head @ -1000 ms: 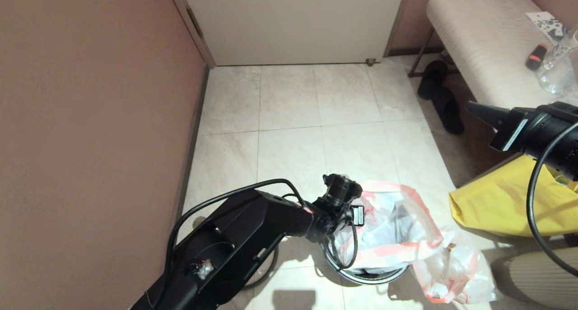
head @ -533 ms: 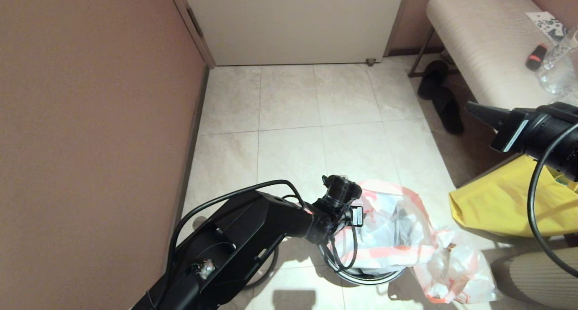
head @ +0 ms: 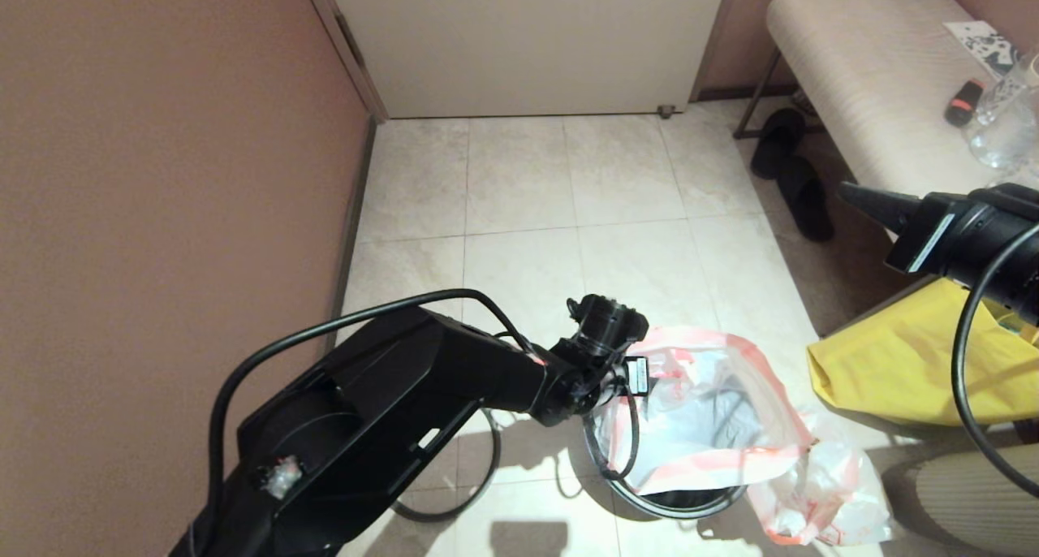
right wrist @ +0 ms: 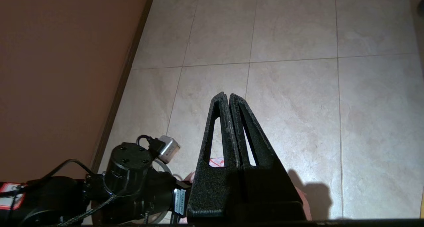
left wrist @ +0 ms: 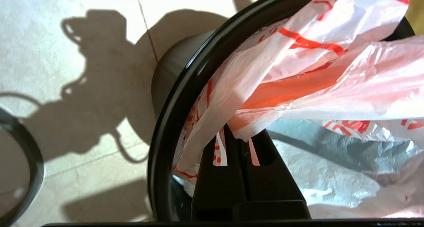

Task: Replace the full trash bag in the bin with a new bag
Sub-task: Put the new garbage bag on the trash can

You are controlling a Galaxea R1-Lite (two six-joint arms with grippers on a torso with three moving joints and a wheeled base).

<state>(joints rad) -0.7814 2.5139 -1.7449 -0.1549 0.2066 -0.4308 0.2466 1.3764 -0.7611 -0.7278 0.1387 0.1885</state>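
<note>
Lifted a little at lower middle, the left gripper pinches the new bag over the bin; pulling hard could tear it.

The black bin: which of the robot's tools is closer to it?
The left. The left tool is at the bin rim, shut on the new bag hem. The right tool hangs shut over bare floor, well away.

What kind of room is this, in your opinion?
Probably a hotel room or home entryway: tiled floor before a door, a padded bench with black slippers beside it.
</note>
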